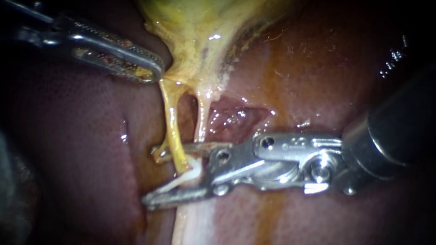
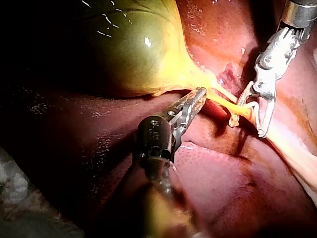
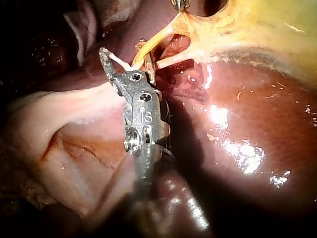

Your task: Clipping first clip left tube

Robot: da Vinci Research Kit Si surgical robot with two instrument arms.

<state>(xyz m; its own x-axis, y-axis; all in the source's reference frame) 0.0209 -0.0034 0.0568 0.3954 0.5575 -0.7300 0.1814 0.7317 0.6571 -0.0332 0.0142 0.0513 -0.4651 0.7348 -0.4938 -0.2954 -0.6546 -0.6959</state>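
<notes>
Between tubes: we find a narrow open slot between the left tube [image 1: 172, 126] and the right tube [image 1: 202, 117].
Left flank: bare liver [image 1: 86, 143], unobstructed.
Upper approach: barred by the left tool [image 1: 154, 73], clamped on the gallbladder [image 1: 194, 22].
Right flank: filled by the right tool [image 1: 164, 174], jaws apart astride the left tube, clip [image 1: 182, 179] between them.

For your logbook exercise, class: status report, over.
Left instrument shut on yellow-green gallbladder. Right instrument open astride thin yellow left tube, white clip between jaws. Nothing blocking.
</notes>
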